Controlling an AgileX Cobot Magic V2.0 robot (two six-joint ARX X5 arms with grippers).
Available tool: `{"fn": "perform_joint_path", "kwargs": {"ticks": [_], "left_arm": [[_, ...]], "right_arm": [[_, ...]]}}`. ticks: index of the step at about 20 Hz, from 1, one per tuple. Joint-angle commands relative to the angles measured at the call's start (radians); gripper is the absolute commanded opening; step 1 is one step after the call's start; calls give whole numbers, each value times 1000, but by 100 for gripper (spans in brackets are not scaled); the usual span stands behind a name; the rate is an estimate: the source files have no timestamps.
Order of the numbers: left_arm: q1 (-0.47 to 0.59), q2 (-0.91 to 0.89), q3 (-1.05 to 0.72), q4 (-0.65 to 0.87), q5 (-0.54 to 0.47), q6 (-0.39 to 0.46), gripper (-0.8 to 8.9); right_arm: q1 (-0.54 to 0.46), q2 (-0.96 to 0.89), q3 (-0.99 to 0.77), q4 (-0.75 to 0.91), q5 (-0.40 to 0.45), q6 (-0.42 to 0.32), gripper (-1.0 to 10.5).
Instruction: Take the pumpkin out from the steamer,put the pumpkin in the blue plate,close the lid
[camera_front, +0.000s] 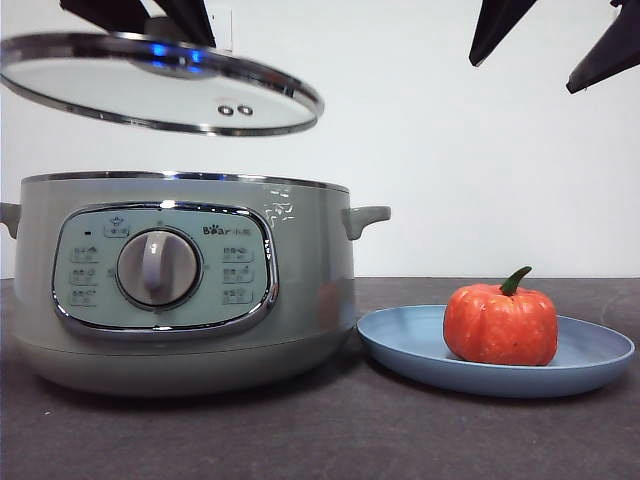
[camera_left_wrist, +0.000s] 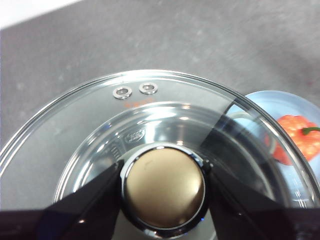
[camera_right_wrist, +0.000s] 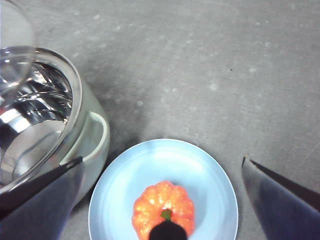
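Note:
The orange-red pumpkin (camera_front: 501, 324) with its dark green stem sits upright in the blue plate (camera_front: 400, 340), right of the sage-green steamer (camera_front: 300, 290). My left gripper (camera_left_wrist: 164, 187) is shut on the knob (camera_left_wrist: 164, 186) of the glass lid (camera_front: 150, 95) and holds the lid tilted in the air above the open steamer. My right gripper (camera_right_wrist: 160, 165) is open and empty, high above the pumpkin (camera_right_wrist: 163, 207) and the plate (camera_right_wrist: 210, 185); its jaws (camera_front: 545, 40) show at the top right of the front view. The pumpkin (camera_left_wrist: 300, 132) also shows through the lid.
The steamer's side handle (camera_front: 365, 218) points toward the plate, with a small gap between steamer and plate. The steamer's shiny inner pot (camera_right_wrist: 30, 115) is open. The dark grey table (camera_front: 420, 430) runs to a white wall behind.

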Motion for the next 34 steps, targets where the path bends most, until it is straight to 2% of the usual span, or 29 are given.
{"fn": "perform_joint_path", "kwargs": {"ticks": [1, 4, 15, 20, 34], "left_arm": [[-1, -4, -40, 106, 5, -34, -9], [-1, -4, -119, 203, 33, -61, -9], [-27, -3, -279, 311, 34, -119, -9], [-27, -3, -364, 388, 7, -111, -9], [-48, -3, -375, 360, -62, -42, -9]], "right_arm": [[0, -3, -7, 5, 3, 9, 563], [0, -3, -7, 6, 3, 9, 563], [0, -3, -7, 14, 3, 9, 563], [0, -3, -7, 14, 3, 9, 563], [0, -3, -7, 14, 3, 9, 563]]}}
